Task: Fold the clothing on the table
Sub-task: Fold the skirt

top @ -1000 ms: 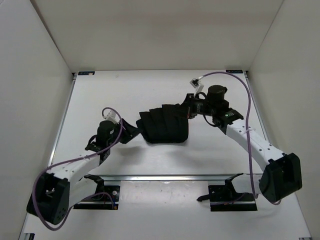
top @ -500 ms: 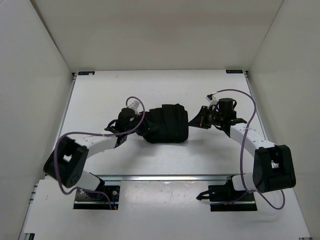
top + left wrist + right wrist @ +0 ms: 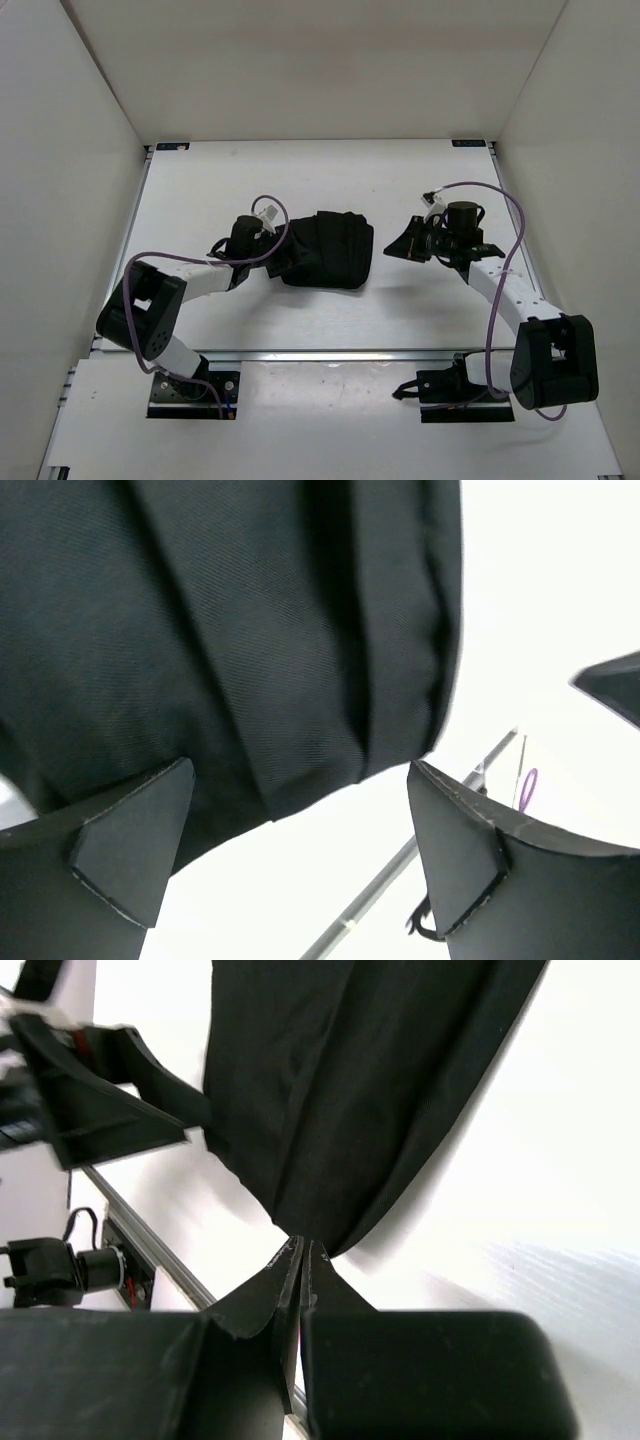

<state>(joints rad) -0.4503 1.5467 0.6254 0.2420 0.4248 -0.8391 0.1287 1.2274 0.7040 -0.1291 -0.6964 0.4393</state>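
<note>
**A:** When you look down from above, how many garments lie on the table [image 3: 300, 175]?

**B:** One. The clothing [image 3: 325, 250] is a single black pleated bundle, bunched up a little left of the frame's centre, on the white top.

**A:** And how many arms?

**B:** Two. The left arm [image 3: 190, 280] comes up from the lower left, the right arm [image 3: 505, 290] from the lower right. Each carries one end effector, so two of those as well.

**A:** How does the left end effector [image 3: 272, 258] stand?

**B:** Its two fingers are spread wide at the garment's left edge. The left wrist view shows one finger in each lower corner, with the left end effector [image 3: 300, 770] gaping in front of the pleated cloth [image 3: 250, 630], which fills the upper left. Nothing is pinched.

**A:** The right one?

**B:** The right end effector [image 3: 398, 247] has its two fingers pressed together. In the top view, a strip of bare table separates it from the garment's right edge. From its own wrist, the right end effector [image 3: 300, 1248] points at the cloth's lower corner [image 3: 340, 1090]. I see no fabric between the tips.
</note>
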